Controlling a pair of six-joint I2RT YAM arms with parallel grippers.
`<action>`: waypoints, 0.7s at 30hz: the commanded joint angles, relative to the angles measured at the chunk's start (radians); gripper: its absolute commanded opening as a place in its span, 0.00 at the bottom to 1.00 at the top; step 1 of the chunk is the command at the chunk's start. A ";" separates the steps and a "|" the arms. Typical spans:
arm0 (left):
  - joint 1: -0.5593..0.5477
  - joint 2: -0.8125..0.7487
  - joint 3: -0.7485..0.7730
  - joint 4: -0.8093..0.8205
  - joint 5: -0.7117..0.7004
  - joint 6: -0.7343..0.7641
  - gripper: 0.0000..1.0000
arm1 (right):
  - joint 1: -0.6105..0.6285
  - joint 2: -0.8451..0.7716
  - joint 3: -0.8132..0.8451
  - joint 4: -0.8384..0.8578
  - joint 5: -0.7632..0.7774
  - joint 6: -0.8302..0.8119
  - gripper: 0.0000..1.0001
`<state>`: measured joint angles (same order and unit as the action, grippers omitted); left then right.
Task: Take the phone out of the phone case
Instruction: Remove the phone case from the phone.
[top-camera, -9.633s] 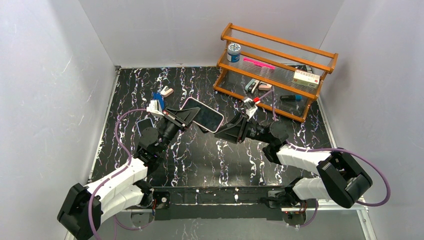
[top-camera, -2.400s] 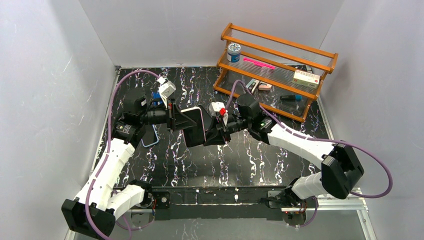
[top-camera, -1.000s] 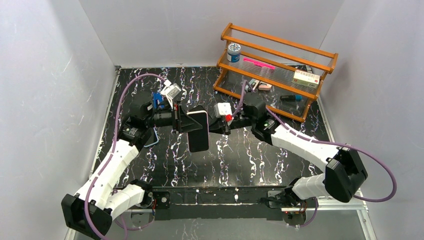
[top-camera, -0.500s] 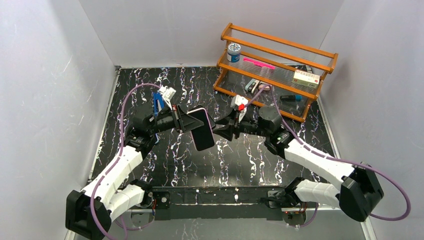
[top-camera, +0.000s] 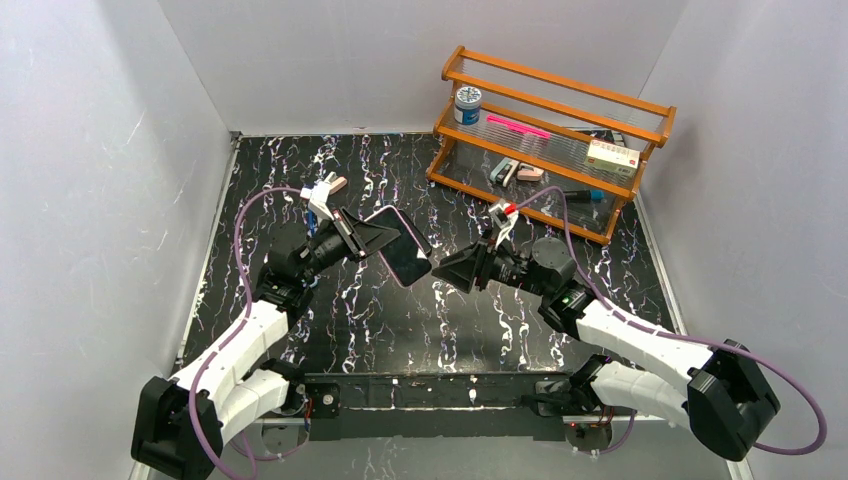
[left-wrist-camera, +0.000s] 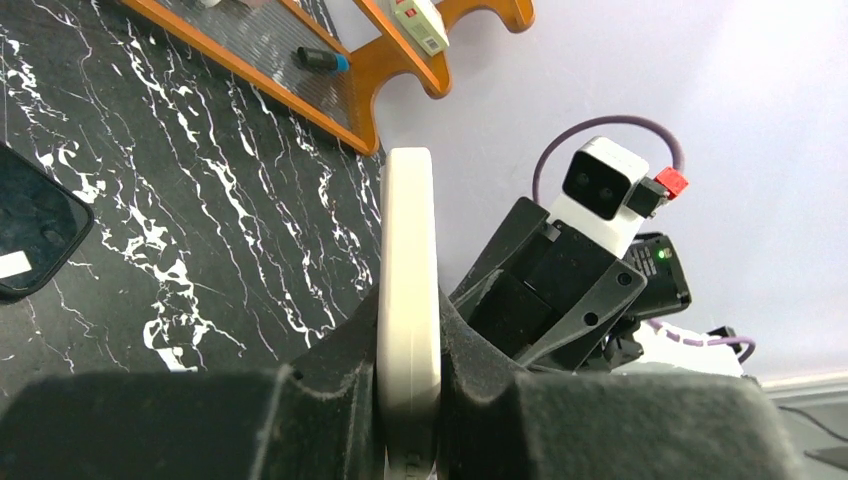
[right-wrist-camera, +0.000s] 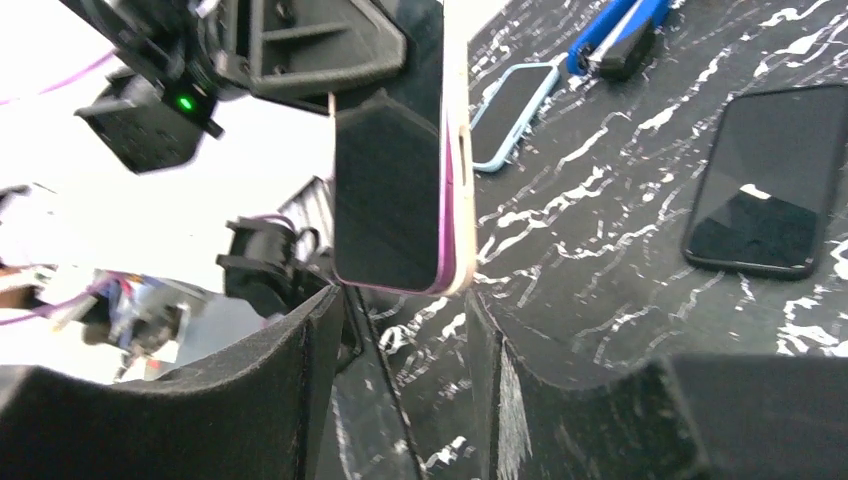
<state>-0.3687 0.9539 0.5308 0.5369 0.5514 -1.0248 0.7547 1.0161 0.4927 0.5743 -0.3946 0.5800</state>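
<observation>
Filling most of the top view, a black marbled table (top-camera: 400, 330) is carrying a wooden rack (top-camera: 640, 105) at the upper right. The left arm is slanting from the lower left toward frame centre, with the left gripper (top-camera: 380, 240) clamping tight on the phone (top-camera: 408, 255) and holding it off the table. The phone is sitting partly out of its phone case (left-wrist-camera: 410, 250). In the left wrist view the pale case edge is running straight up between the two dark fingers (left-wrist-camera: 480, 390). The right arm is slanting from the lower right, with the right gripper (top-camera: 447, 270) pointing at the phone's lower end, jaws apart. In the right wrist view the phone is hanging just above the gap between them, and I cannot tell if they are touching it. A second dark phone (right-wrist-camera: 765, 190) is lying flat on the table at the right of that view.
</observation>
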 joint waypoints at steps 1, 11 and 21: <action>0.002 -0.043 -0.018 0.133 -0.076 -0.084 0.00 | 0.007 0.008 -0.019 0.192 0.033 0.275 0.56; -0.001 -0.043 -0.045 0.196 -0.108 -0.131 0.00 | 0.017 0.102 -0.007 0.251 0.048 0.448 0.50; -0.004 -0.044 -0.071 0.244 -0.128 -0.158 0.00 | 0.027 0.093 -0.014 0.224 0.098 0.472 0.50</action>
<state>-0.3687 0.9352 0.4641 0.6662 0.4328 -1.1530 0.7700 1.1107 0.4755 0.7490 -0.3077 1.0210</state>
